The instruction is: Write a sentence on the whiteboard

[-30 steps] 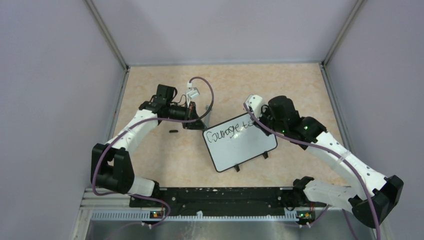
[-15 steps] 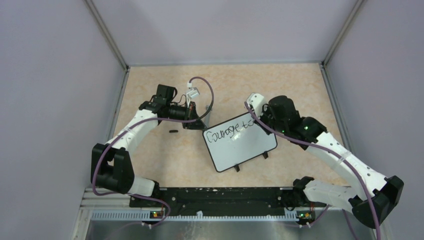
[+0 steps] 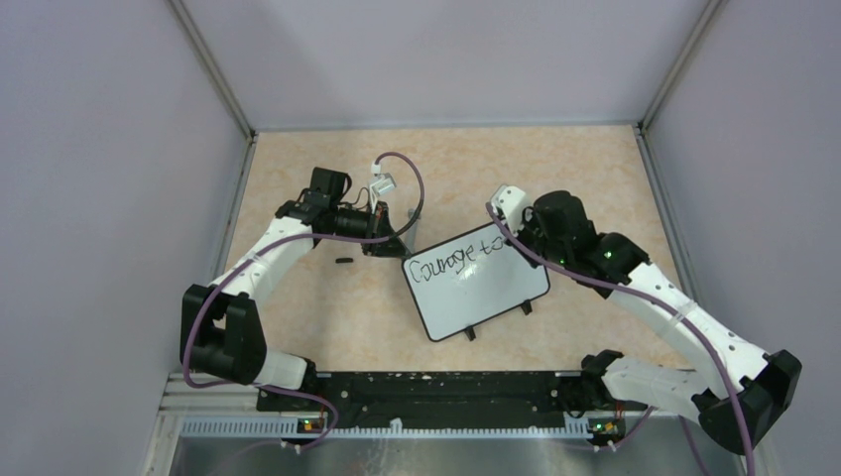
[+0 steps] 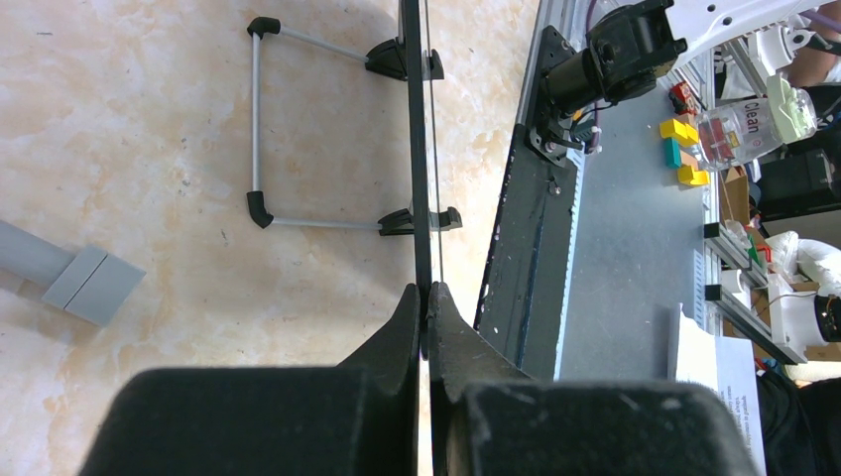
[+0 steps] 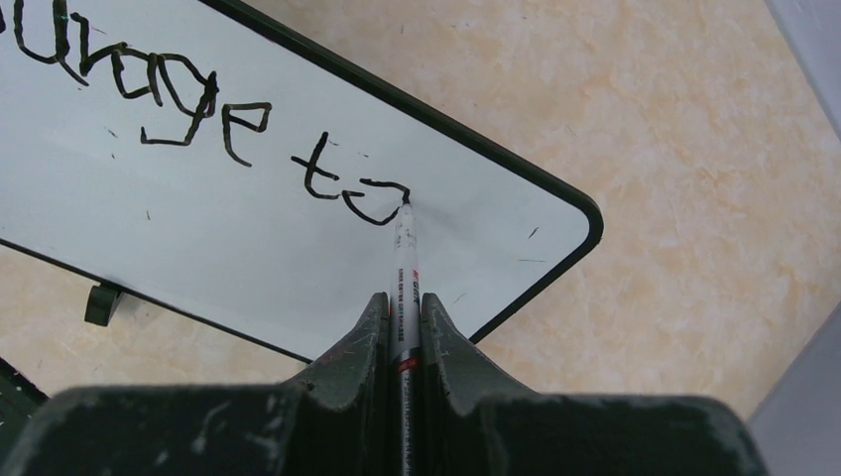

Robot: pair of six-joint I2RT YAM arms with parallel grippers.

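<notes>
Right claw [image 5: 402, 302]: fingers closed on the marker [image 5: 404, 253]. The barrel runs out between the two pads, and the nib is down on the whiteboard [image 5: 198, 248] just ahead of the fingertips.

The nib sits at the right side of the "o" in "to". That loop looks unclosed, so I judge this stroke to be in progress.

Progress: the sentence [image 5: 188, 109] reads "Courage to" in the overhead view, on one line along the board's upper edge. In the wrist view it runs off to the left of the nib. Below that line the board is blank. I judge the first line nearly done and anything after it unwritten. How many words remain I cannot tell from here.

Left claw [image 4: 424, 297]: jaws pinched shut on the thin black rim of the board, which runs edge-on straight ahead of the fingertips. To the left of the rim, the wire stand [image 4: 256, 109] lies on the table [image 4: 129, 149].

Pose: the right arm [image 3: 655, 297] has its elbow swung out wide and its wrist tipped down onto the board's far right corner. The left arm [image 3: 268, 260] is bowed outward and its wrist meets the far left corner.
</notes>
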